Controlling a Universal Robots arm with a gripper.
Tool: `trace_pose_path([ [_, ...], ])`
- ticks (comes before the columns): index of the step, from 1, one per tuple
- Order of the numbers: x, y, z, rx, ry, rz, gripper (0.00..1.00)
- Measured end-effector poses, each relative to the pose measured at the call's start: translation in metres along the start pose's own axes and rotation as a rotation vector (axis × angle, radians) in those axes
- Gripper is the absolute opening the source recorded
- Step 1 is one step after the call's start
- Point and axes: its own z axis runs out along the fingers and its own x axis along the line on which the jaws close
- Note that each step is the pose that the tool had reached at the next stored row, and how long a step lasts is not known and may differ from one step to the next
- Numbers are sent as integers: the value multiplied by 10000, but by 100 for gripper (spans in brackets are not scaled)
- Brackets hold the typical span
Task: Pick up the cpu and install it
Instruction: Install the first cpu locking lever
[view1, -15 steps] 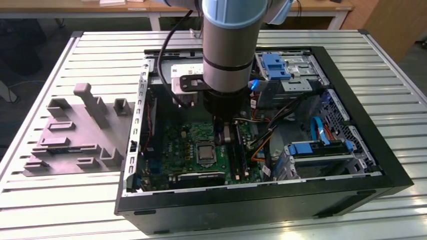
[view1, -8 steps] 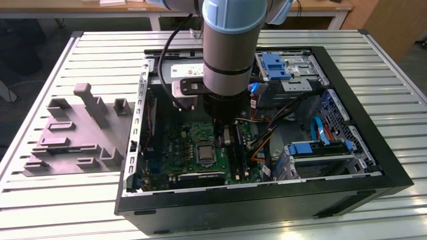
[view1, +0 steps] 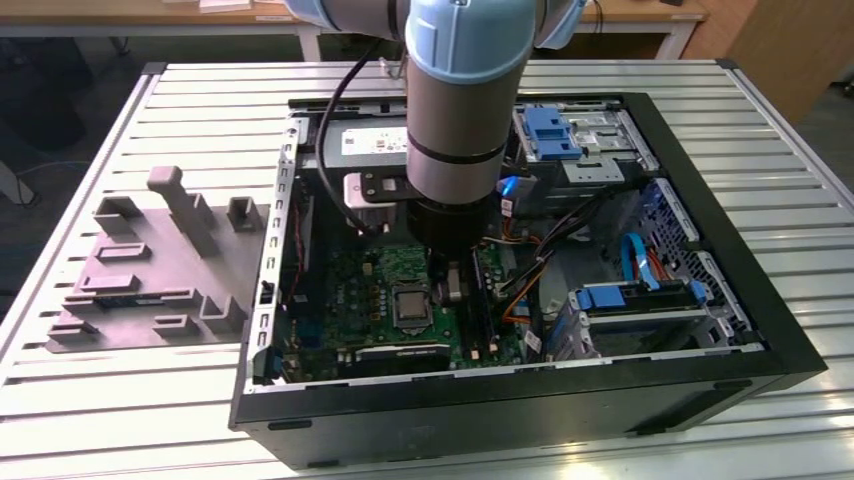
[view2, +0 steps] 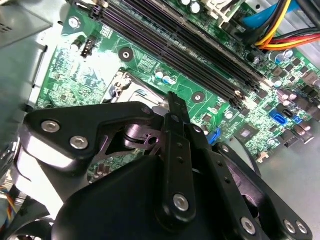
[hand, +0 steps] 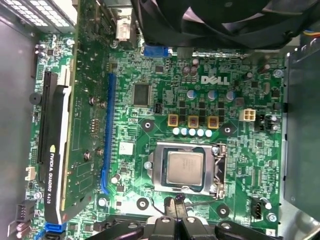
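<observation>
The cpu (hand: 185, 167), a small square chip with a silvery-grey top, lies flat inside the metal socket frame (hand: 184, 168) on the green motherboard (hand: 235, 150). In the exterior view the cpu (view1: 410, 304) shows as a grey square in the socket, just to the exterior view's left of my gripper (view1: 459, 285). In the first wrist view my gripper (hand: 174, 203) hovers just beside the socket's edge, its two dark fingertips close together with nothing between them. The second wrist view has the gripper's black links (view2: 177, 150) covering most of the socket frame (view2: 125, 85).
The motherboard lies in an open black computer case (view1: 747, 300). A graphics card (hand: 55, 155) stands along one side and memory slots (view2: 200, 50) run beside the socket. Orange and blue cables (view1: 641, 265) and drive bays (view1: 574, 140) crowd the case. A grey fixture (view1: 160, 260) rests on the table.
</observation>
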Motion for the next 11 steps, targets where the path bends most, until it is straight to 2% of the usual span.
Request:
trace_pose_path([
  [11,36,0,85,0,10,-9,11],
])
